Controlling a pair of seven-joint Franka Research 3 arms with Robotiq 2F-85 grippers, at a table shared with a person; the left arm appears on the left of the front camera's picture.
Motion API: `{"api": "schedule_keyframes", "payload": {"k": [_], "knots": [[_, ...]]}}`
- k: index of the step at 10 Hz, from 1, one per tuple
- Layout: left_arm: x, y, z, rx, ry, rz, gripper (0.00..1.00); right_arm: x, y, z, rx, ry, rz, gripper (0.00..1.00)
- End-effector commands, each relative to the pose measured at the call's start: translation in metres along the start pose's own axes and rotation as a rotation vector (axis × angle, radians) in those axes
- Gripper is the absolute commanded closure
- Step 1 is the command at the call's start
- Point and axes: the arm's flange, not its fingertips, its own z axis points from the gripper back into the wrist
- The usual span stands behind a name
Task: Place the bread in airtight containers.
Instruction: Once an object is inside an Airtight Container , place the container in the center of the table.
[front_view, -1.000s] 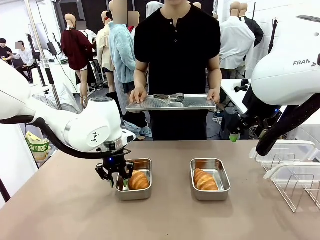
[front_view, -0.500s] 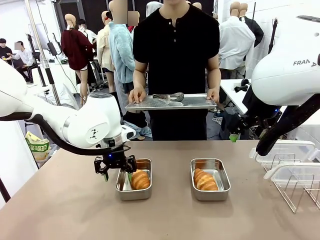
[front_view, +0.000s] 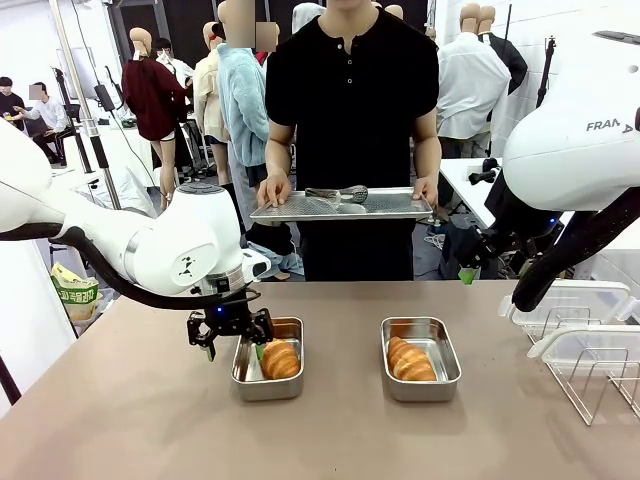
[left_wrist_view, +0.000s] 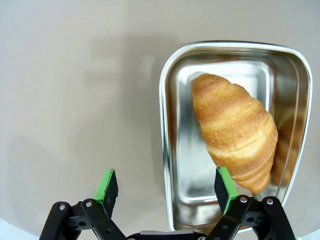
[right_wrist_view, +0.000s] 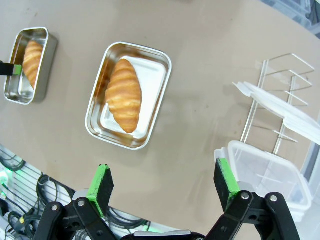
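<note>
- Left jaws stand wide apart with nothing between them. In the left wrist view one of the green pads (left_wrist_view: 106, 186) hangs over bare table (left_wrist_view: 75, 100) and the other over the near end of the left tin (left_wrist_view: 164, 125), so they straddle its rim.
- Just past that pad lies the left croissant (left_wrist_view: 235, 130), loose on the tin floor. Its long axis runs along the tin's length, a little on the diagonal.
- Right jaws are released too, high over the table and holding nothing. Ahead of them the right wrist view shows the right croissant (right_wrist_view: 123, 95) lying lengthwise in the right tin (right_wrist_view: 95, 125).
- From the front, we see both tins side by side but well apart, each with its croissant inside and neither covered.
- We judge the loading done and the closing still to do. The translucent lids (front_view: 588, 347) rest on the wire rack (front_view: 598, 392) at the table's right edge, nearer the right arm.
- The left wrist view shows how the left jaws sit across the rim, while the right wrist view takes in both tins and the rack together.
- Across the table, a person holds a perforated tray (front_view: 340, 206) with tongs (front_view: 338, 194) on it.
</note>
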Motion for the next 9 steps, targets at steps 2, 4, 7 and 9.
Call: {"api": "schedule_keyframes", "payload": {"k": [2, 4, 7, 9], "knots": [[0.0000, -0.0003, 0.0002, -0.001, -0.001, -0.002, 0.00, -0.0009, 0.0005, -0.0008, -0.006, 0.004, -0.005, 0.00], [0.0000, -0.0003, 0.0002, -0.001, -0.001, -0.002, 0.00, -0.0009, 0.0005, -0.0008, -0.006, 0.004, -0.005, 0.00], [0.0000, -0.0003, 0.0002, -0.001, -0.001, -0.002, 0.00, -0.0009, 0.0005, -0.0008, -0.006, 0.004, -0.005, 0.00], [0.0000, -0.0003, 0.0002, -0.001, -0.001, -0.002, 0.00, -0.0009, 0.0005, -0.0008, -0.006, 0.004, -0.005, 0.00]]}}
